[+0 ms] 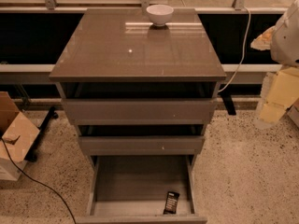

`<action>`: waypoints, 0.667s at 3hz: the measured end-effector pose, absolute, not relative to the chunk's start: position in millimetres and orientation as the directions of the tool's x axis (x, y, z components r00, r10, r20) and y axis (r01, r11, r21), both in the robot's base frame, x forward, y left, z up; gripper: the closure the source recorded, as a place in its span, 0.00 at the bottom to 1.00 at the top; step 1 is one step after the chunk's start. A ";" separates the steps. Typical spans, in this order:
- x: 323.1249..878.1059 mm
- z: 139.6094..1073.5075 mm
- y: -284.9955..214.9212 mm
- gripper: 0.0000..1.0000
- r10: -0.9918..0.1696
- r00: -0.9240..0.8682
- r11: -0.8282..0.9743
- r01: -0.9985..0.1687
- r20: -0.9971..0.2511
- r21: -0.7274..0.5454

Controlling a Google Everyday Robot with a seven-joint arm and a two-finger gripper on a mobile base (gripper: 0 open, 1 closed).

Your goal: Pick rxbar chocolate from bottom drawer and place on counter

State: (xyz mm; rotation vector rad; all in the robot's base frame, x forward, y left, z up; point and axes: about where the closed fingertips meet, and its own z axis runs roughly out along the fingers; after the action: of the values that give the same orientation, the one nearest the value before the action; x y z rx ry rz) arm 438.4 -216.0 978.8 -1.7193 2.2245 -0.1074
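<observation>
The rxbar chocolate (171,202), a small black-wrapped bar, lies on the grey floor of the bottom drawer (140,181), near its front right corner. The bottom drawer is pulled far out; the two drawers above it are slightly open. The counter (135,50) is the glossy grey-brown top of the cabinet. My gripper (279,94) shows as a pale shape at the right edge of the view, below the white arm (286,31). It is well to the right of the cabinet and far from the bar, and it holds nothing that I can see.
A white bowl (159,14) stands at the back middle of the counter. A cardboard box (14,134) and a black cable (42,185) are on the speckled floor at the left. A white cable (240,50) hangs behind the cabinet at the right.
</observation>
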 end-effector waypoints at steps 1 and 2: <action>438.4 978.8 -216.0 0.00 -0.953 -0.220 0.270 -0.928 -0.209 -0.256; 445.1 968.8 -214.4 0.00 -0.926 -0.286 0.343 -0.910 -0.248 -0.232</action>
State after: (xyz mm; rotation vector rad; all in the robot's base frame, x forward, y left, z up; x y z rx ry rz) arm 445.1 -214.4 968.8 -1.6263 2.2759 -0.0637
